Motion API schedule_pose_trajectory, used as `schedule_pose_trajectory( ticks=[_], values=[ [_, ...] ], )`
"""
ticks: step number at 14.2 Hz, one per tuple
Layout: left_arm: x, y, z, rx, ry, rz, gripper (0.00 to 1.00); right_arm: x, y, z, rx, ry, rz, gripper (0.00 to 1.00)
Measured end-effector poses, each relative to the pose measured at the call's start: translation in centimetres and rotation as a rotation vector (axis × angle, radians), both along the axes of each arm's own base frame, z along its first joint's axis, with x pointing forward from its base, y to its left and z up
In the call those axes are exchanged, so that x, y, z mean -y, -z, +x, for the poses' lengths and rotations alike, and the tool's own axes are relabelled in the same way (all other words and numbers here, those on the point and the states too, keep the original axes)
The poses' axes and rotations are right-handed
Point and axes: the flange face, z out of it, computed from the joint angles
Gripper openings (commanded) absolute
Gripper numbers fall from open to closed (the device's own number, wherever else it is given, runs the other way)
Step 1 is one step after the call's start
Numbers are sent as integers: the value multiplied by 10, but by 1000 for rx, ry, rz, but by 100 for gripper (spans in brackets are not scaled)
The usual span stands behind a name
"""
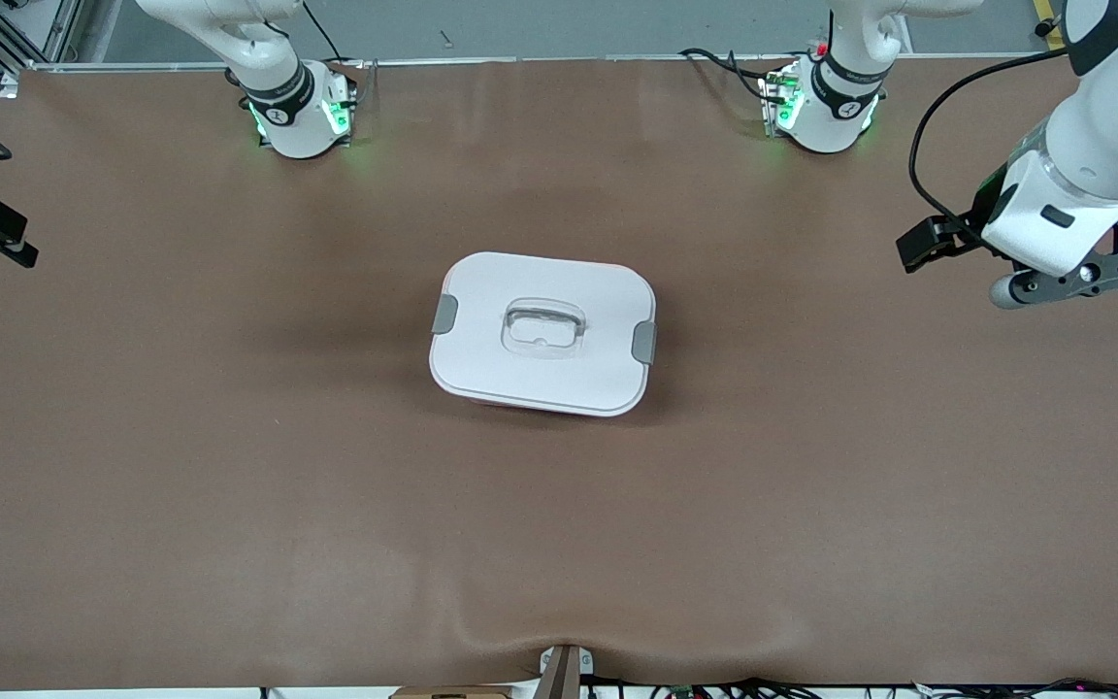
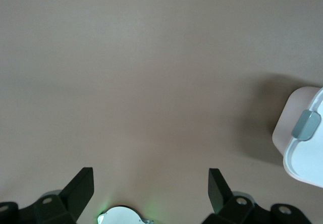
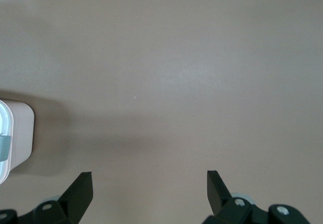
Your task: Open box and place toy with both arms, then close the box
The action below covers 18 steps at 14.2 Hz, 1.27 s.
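Left end effector (image 2: pixel 150 188) and right end effector (image 3: pixel 150 191), both agape, aloft.

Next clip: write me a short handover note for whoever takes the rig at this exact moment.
Left gripper: open, empty, over bare table toward the left arm's end.
Right gripper: open, empty, over bare table toward the right arm's end.
Box: mid-table, white lid on, both grey clips in place.
Toy: not in view.
Done: toy off the table, box closed, so the job looks finished.
Left: nothing but drawing the arms back.

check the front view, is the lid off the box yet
No, the white lid sits flat on the box, with a grey clip at each end.
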Motion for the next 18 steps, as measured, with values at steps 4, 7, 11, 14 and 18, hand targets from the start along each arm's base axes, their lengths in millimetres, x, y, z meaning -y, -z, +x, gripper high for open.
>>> schedule_pose_trajectory(
  ticks=[4, 7, 11, 14, 18],
  values=[
    [-31, -5, -9, -13, 55, -7, 100, 0, 0, 0, 2, 1, 0, 100],
    [-36, -14, -25, -6, 88, -9, 100, 2, -1, 0, 5, 4, -2, 100],
    [-42, -27, -45, 12, 88, -5, 100, 1, -6, 0, 17, 2, -3, 100],
    [-41, -36, -57, 27, 96, -4, 100, 3, -6, 0, 17, 6, -3, 100],
    [-32, -34, -60, 24, 116, -6, 100, 6, -6, 0, 19, 11, -3, 100]
  ],
)
